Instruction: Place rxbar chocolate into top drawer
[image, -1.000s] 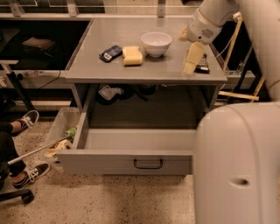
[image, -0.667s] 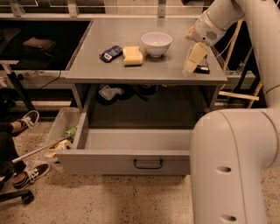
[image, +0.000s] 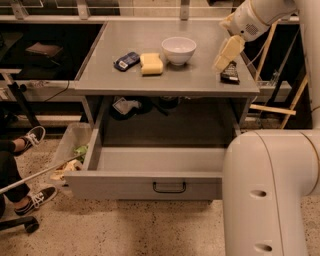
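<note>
The rxbar chocolate (image: 230, 75), a small dark bar, lies flat on the grey tabletop (image: 200, 82) near its right front corner. My gripper (image: 225, 56) hangs tilted just above the bar's left end, reaching down from the upper right. Nothing shows held in it. The top drawer (image: 125, 185) is pulled wide open below the tabletop. Its black wire handle (image: 169, 187) is centred on the front, and a silvery packet and dark items lie at the back left inside.
A white bowl (image: 178, 49), a yellow sponge (image: 151, 63) and a blue-black packet (image: 126, 61) sit mid-table. My own cream body (image: 270, 195) blocks the lower right. A bin (image: 70, 147) and a person's shoes (image: 31, 137) are at the left on the floor.
The arm's wrist has shifted slightly to the right above the bar. The bar has stayed on the table and the drawer has stayed open.
</note>
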